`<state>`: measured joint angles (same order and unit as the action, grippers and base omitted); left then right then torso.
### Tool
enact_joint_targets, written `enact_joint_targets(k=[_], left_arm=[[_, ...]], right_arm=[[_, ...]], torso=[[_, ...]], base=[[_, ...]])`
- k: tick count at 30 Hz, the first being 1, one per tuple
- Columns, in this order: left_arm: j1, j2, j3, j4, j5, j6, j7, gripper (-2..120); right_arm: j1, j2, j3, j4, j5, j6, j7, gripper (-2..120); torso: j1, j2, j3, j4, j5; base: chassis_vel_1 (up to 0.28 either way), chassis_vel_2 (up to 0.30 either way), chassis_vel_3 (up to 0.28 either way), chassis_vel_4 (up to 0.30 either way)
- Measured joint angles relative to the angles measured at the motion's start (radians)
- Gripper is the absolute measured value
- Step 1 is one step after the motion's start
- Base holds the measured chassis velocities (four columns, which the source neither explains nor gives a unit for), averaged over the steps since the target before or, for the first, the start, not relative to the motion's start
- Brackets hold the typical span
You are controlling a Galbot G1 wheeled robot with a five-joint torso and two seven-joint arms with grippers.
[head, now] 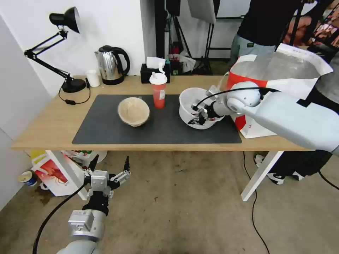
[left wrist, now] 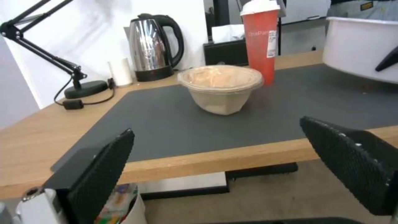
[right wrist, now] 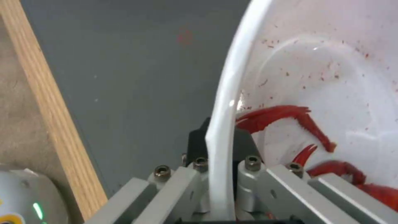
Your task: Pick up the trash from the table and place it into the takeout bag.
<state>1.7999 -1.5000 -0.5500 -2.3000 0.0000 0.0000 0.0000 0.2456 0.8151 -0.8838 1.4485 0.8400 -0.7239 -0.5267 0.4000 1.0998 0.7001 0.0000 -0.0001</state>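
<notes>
Head view: right arm reaches in low over the desk's [head: 49,123] right end, forearm level, wrist turned toward the white bowl [head: 190,100]. Right gripper [head: 198,114] at the bowl's near rim, bowl tilted, on the mat's [head: 106,130] right part. Beige lidded bowl [head: 133,111] mid-mat; red cup [head: 159,92] just behind it. Takeout bag [head: 282,70] stands open at the right edge. Left arm hangs below the front edge, left gripper [head: 109,165] pointing up, fingers spread.

Left wrist view: black fingers [left wrist: 104,174] wide apart, below the desk's front edge.

Right wrist view: fingers [right wrist: 244,146] clamped on the white bowl's rim; red crayfish scraps [right wrist: 298,118] inside.
</notes>
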Motion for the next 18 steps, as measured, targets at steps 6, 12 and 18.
enact_joint_targets(k=[6,12,18], left_arm=[[0.0,0.0,0.0,0.0,0.0,0.0,0.0,100],[0.0,0.0,0.0,0.0,0.0,0.0,0.0,100],[0.0,0.0,0.0,0.0,0.0,0.0,0.0,100]], right_arm=[[0.019,0.005,-0.003,-0.002,0.007,0.001,-0.003,0],[0.048,0.02,-0.002,0.004,0.035,0.002,-0.005,0],[0.071,0.036,0.0,0.005,0.049,0.002,-0.006,0]], torso=[[0.0,0.0,0.0,0.0,0.0],[0.0,0.0,0.0,0.0,0.0],[0.0,0.0,0.0,0.0,0.0]], base=[[0.0,0.0,0.0,0.0],[0.0,0.0,0.0,0.0],[0.0,0.0,0.0,0.0]])
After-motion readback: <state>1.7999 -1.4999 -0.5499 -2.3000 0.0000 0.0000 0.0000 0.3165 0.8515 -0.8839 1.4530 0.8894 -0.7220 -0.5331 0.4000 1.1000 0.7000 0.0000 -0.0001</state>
